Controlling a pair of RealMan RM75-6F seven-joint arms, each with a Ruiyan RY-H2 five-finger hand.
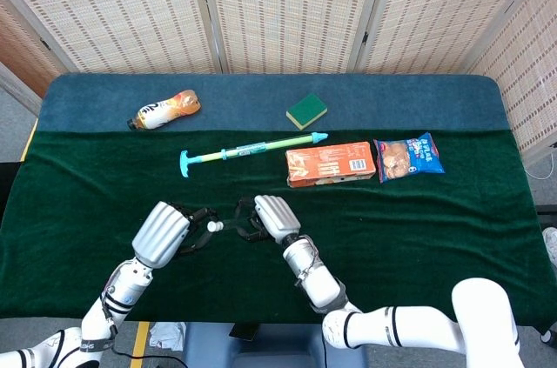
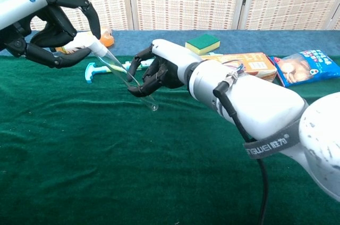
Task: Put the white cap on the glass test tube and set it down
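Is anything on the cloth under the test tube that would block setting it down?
Nothing visible. The test tube, with its white cap in the left hand and its body in the right hand, hangs over bare green cloth. The toy syringe and orange box lie farther back.

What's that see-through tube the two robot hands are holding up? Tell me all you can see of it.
The glass test tube is clear, thin and seemingly empty, with a rounded closed end. It hangs tilted above the green cloth, closed end lowest. A white cap sits at its upper end, gripped by the left hand. The right hand holds the tube's lower part.
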